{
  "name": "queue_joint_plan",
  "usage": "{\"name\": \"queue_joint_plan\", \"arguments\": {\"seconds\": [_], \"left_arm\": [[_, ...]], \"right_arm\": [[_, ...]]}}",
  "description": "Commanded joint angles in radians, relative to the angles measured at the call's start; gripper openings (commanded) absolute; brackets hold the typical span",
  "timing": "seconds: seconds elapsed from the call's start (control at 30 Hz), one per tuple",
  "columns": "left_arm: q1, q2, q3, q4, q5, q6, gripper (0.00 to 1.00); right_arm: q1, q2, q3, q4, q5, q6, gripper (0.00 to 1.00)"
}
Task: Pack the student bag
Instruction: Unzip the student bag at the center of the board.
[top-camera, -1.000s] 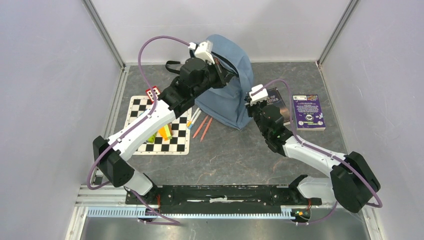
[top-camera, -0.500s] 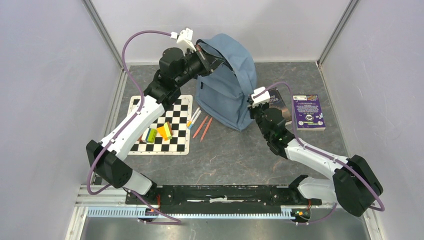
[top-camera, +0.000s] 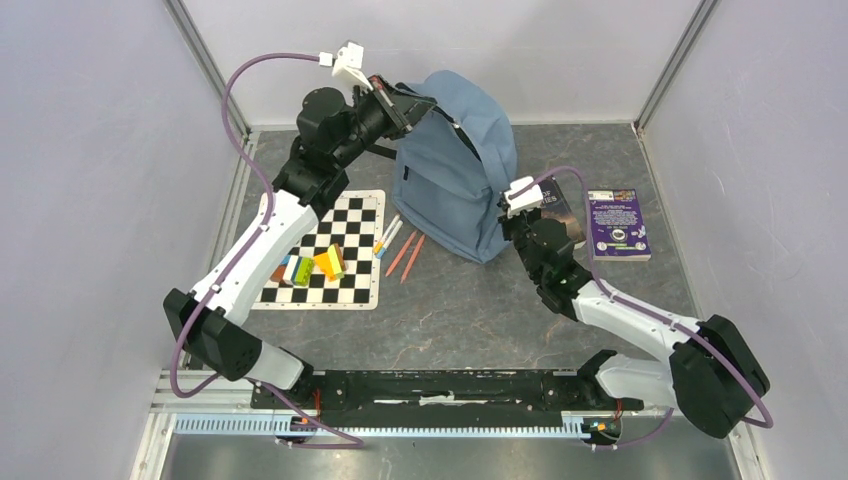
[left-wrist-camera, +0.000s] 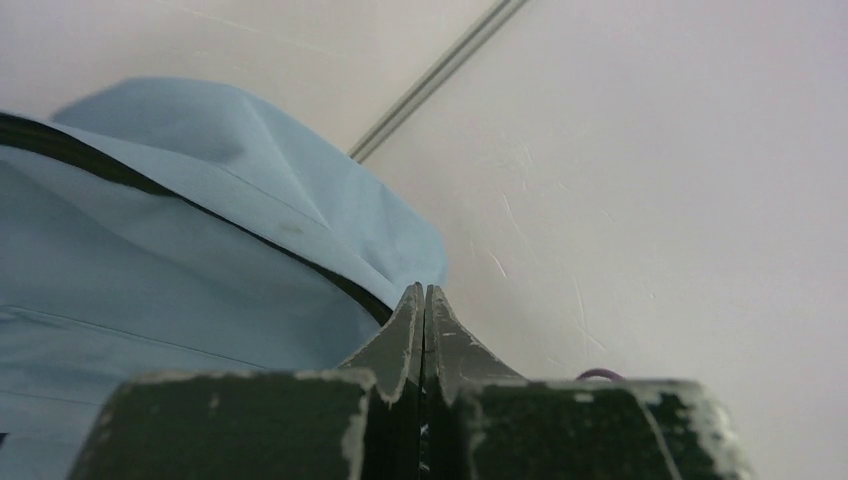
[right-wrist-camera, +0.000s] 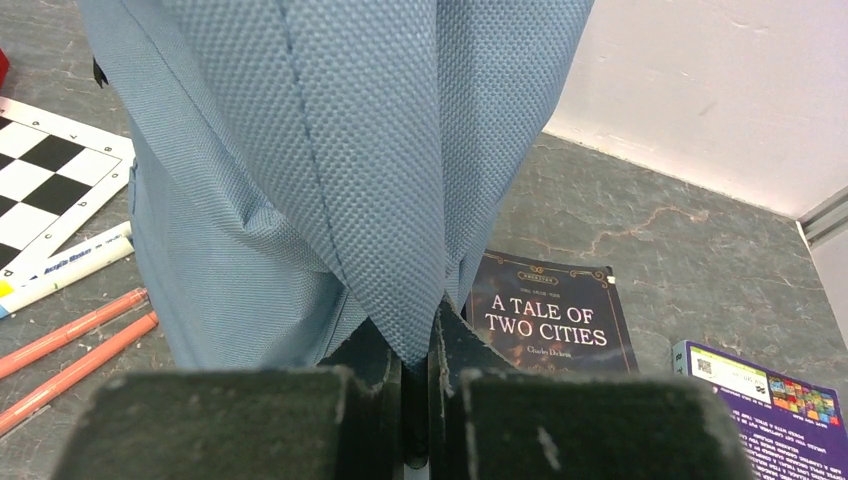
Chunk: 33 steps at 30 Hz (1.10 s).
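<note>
The dusty blue-grey fabric backpack (top-camera: 455, 190) stands upright at the back of the grey table (top-camera: 480, 320). Our right gripper (right-wrist-camera: 417, 345) is clamped on a fold at its right side. Our left gripper (left-wrist-camera: 424, 300), jaws together, meets the dark top zipper (left-wrist-camera: 350, 290). We should anchor with the right and draw the left along the track.

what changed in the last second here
The left gripper, shut at the zip line, swung up and back toward the rear left corner, and the student bag stayed about as tall as before. The right gripper stayed clamped on the bag's right-side fabric. The books, pens and chessboard did not move.
</note>
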Motion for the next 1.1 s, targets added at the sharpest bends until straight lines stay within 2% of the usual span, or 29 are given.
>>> {"name": "queue_joint_plan", "arguments": {"seconds": [0.0,0.1,0.23,0.3,0.43,0.53,0.67,0.8,0.9,1.07], "left_arm": [[0.047,-0.012,0.06,0.014,-0.06,-0.004,0.02],[0.076,-0.016,0.051,-0.001,-0.09,-0.001,0.02],[0.087,-0.006,0.05,-0.041,-0.085,0.025,0.02],[0.087,-0.002,0.045,-0.04,-0.055,0.025,0.02],[0.087,-0.015,-0.002,-0.011,0.0,0.01,0.02],[0.087,-0.036,-0.038,0.021,0.006,0.0,0.02],[0.087,-0.049,-0.068,0.025,0.021,-0.015,0.02],[0.086,-0.057,-0.082,0.027,0.036,-0.022,0.02],[0.088,-0.067,-0.093,0.026,0.037,-0.023,0.02],[0.087,-0.076,-0.105,0.029,0.037,-0.028,0.02]], "right_arm": [[-0.006,-0.034,-0.022,-0.048,0.05,-0.018,0.0],[-0.007,-0.049,-0.023,-0.058,0.051,-0.02,0.0],[-0.006,-0.079,-0.02,-0.072,0.026,-0.026,0.12],[-0.006,-0.094,-0.01,-0.088,0.001,-0.035,0.26],[-0.007,-0.135,0.039,-0.161,-0.022,-0.027,0.71],[-0.006,-0.182,0.085,-0.22,-0.058,-0.014,0.88],[-0.006,-0.236,0.132,-0.256,-0.156,0.008,0.97],[-0.006,-0.248,0.201,-0.267,-0.273,0.02,0.98],[-0.007,-0.214,0.29,-0.278,-0.35,0.003,0.98],[-0.006,-0.092,0.463,-0.294,-0.384,-0.041,0.98]]}}
